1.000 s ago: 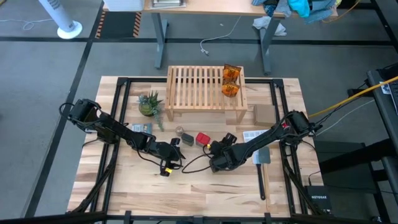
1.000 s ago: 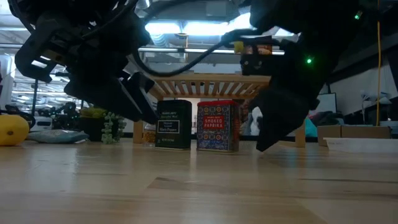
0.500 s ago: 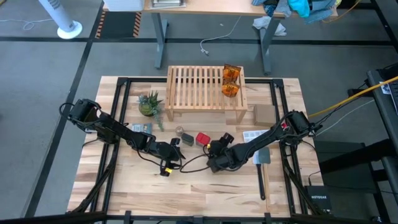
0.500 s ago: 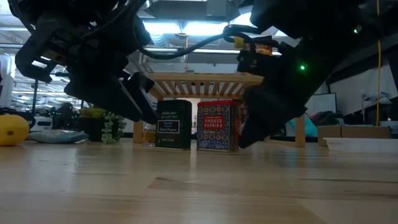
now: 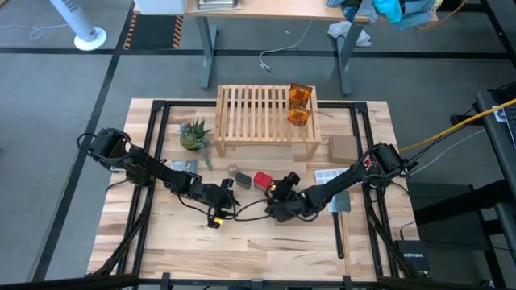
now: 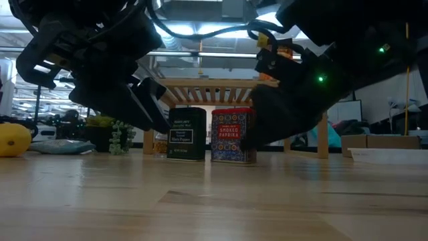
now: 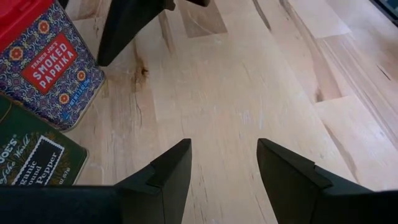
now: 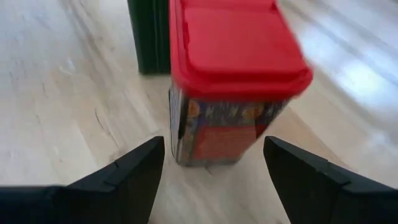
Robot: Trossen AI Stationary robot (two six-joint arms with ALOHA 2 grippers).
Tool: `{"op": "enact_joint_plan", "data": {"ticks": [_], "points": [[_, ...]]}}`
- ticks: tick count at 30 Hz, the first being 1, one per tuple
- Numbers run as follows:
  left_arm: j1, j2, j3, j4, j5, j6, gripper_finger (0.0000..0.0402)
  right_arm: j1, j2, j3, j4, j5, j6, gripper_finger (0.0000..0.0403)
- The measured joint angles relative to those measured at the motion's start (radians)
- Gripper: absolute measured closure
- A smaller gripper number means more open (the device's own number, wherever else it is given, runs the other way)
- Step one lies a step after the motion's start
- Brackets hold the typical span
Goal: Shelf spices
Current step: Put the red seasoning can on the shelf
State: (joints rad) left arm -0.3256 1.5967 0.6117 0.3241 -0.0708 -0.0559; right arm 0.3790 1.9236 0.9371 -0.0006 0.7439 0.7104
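Grey carpet floor (image 5: 64, 105) around the light-wood table (image 5: 258, 242). A desk on metal legs (image 5: 208, 48) stands beyond; white fan base (image 5: 89, 38) nearby. Ceiling lights (image 6: 214, 30) on.

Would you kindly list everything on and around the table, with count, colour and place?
Shelf: one, light wood, far middle of the table.
Orange packets: two, on the shelf's right end.
Red tin: one, red lid, patterned sides, in front of the shelf.
Dark box: one, just left of the tin.
Small jar: one, left of the box.
Potted plant: one, green, left of the shelf.
Yellow round toy: one, far left in the low view.
Spatula: one, grey, right side.
Left gripper: open, over bare table.
Right gripper: open, fingers just short of the tin.
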Motion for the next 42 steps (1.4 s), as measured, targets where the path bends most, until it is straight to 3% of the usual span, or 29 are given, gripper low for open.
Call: {"op": "enact_joint_plan", "data": {"ticks": [9,31,36,42], "points": [[0.000,0.000,0.000,0.000,0.000,0.000,0.0226,0.000,-0.001,-0.018,0.063,0.093,-0.013,0.0120],[0.000,0.000,0.000,0.001,0.000,0.000,0.0226,-0.009,-0.002,-0.017,0.082,0.067,-0.013,0.0122],[0.000,0.000,0.000,0.001,0.000,0.000,0.0226,-0.045,-0.002,-0.017,0.117,0.040,-0.013,0.0148],[0.000,0.000,0.000,0.001,0.000,0.000,0.0226,-0.088,-0.004,-0.016,0.122,-0.052,-0.012,0.0210]]}}
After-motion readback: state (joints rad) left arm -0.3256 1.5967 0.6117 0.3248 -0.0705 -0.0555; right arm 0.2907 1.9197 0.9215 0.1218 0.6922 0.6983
